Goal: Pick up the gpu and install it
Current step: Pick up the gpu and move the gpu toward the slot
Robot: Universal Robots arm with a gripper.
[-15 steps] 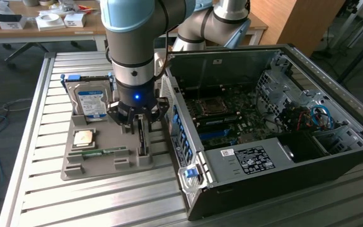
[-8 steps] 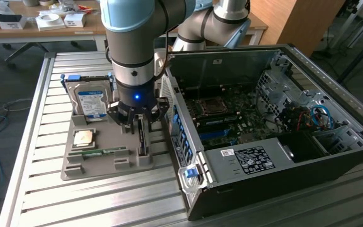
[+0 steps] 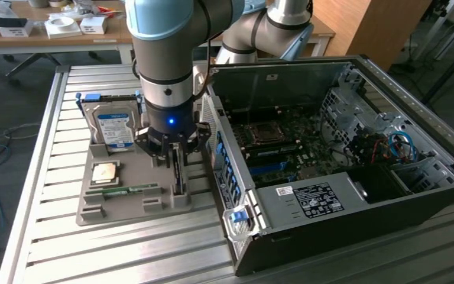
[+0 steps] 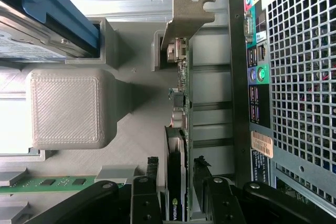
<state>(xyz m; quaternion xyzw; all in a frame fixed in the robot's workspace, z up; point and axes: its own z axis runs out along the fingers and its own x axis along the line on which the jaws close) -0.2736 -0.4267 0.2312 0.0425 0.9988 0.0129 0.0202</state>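
Straddling the gpu [image 3: 178,177] [image 4: 175,182], I am holding my end effector [image 3: 175,155] [image 4: 176,161] straight down over it, one finger on each flat side of the card. My jaws are standing fairly narrow but not clamped. In the wrist view a thin dark sliver is showing between each fingertip [image 4: 152,163] and the card's face, so I am gripping nothing.

The gpu is standing upright on its long edge, directly below my end effector, slotted into the gray holder tray [image 3: 125,177] [image 4: 131,145] that is lying on the slatted metal worktop [image 3: 132,248]. Its metal bracket [image 4: 186,14] is pointing away from my fingers, along the line of the card. The black fan shroud is sitting right between my fingertips.

Just beside my end effector, on the exterior view's right, the open computer case [image 3: 231,160] [image 4: 299,77] is lying on its side. Its port panel and perforated rear wall are facing the gpu, close to it but apart. Its motherboard [image 3: 290,142] is lying exposed further out on that same side.

On the opposite side of my end effector, the silver blue-labelled hard drive [image 3: 115,127] [image 4: 37,30] is standing on edge in the same tray. Nearer the front of the tray, the green memory stick [image 3: 125,190] [image 4: 47,183] is lying in its slot, with a square processor chip [image 3: 104,173] resting just behind it.
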